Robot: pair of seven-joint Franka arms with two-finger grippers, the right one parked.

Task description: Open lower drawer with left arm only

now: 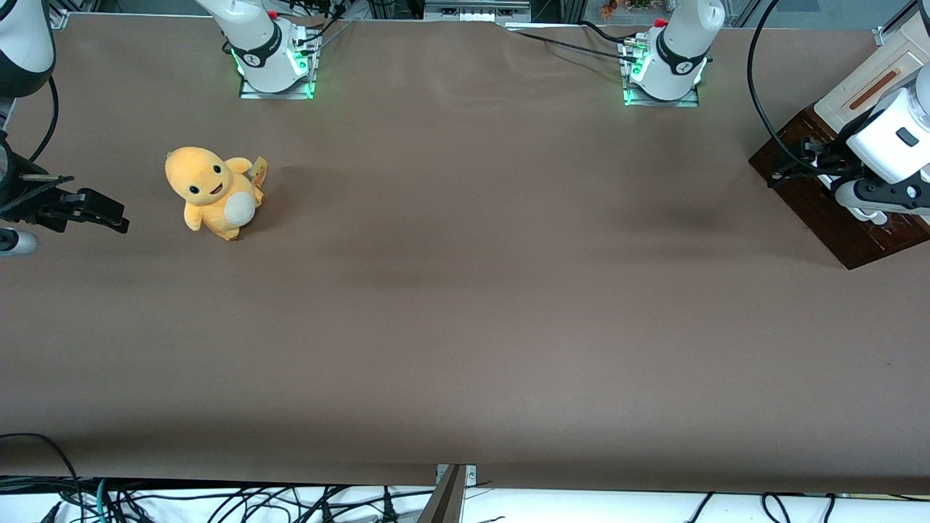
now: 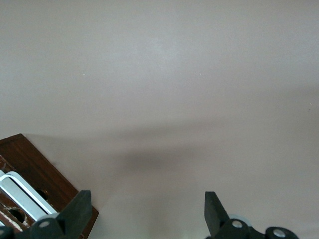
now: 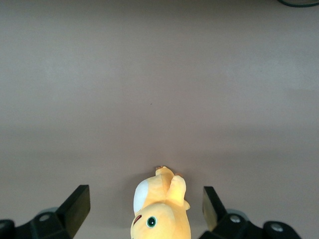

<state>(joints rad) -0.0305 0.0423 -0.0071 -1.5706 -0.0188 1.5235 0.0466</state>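
Observation:
The lower drawer's dark brown wood front is at the working arm's end of the table, with part of its white bar handle showing under the left arm. The arm's black gripper hangs over the edge of the drawer front, where it meets the table. In the left wrist view the gripper is open and empty. One finger is over the corner of the brown front, close to the white handle. The other finger is over bare table.
A cream-white panel with an orange-brown slot sits above the brown front. A yellow plush toy stands toward the parked arm's end of the table and also shows in the right wrist view. Two arm bases stand at the back edge.

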